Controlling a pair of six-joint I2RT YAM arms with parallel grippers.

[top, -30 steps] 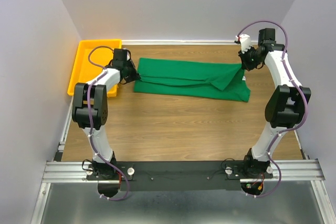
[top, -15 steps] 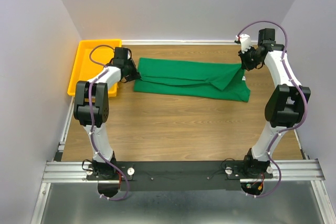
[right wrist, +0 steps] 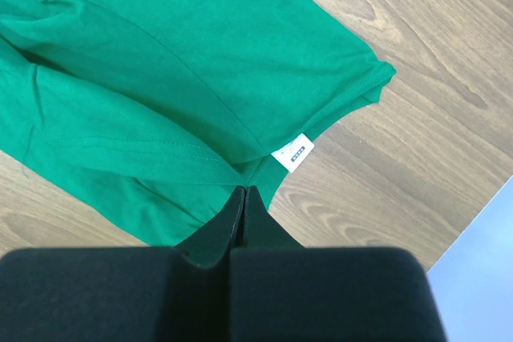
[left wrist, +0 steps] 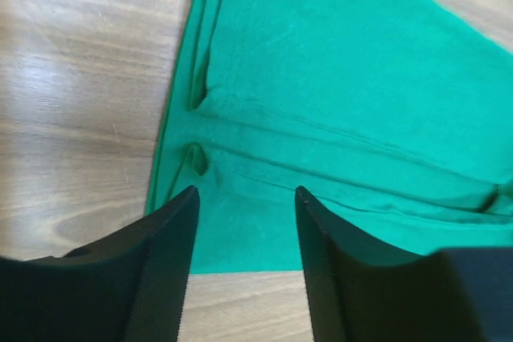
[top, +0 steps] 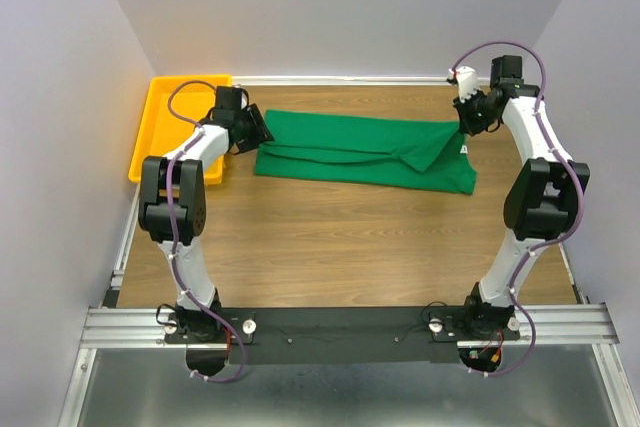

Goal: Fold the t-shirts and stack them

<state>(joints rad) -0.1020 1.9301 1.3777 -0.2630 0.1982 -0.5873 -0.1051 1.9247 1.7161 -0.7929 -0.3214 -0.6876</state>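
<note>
The green t-shirt (top: 360, 152) lies folded into a long band across the far half of the table. My left gripper (top: 258, 130) hangs open just above its left end. In the left wrist view the two black fingers (left wrist: 160, 262) straddle the shirt's near-left corner (left wrist: 240, 230) with nothing between them. My right gripper (top: 463, 127) is at the shirt's right end, shut. In the right wrist view its tips (right wrist: 244, 190) pinch the cloth where the folds run together, right beside the white neck label (right wrist: 292, 152).
A yellow tray (top: 160, 107) stands at the far left, just behind my left arm. Bare wooden tabletop (top: 340, 237) runs from the shirt to the arm bases. Grey walls close in the back and both sides.
My left gripper has opened and let go of the shirt's left end, drawing back slightly. The right gripper and the shirt stay as they were.
</note>
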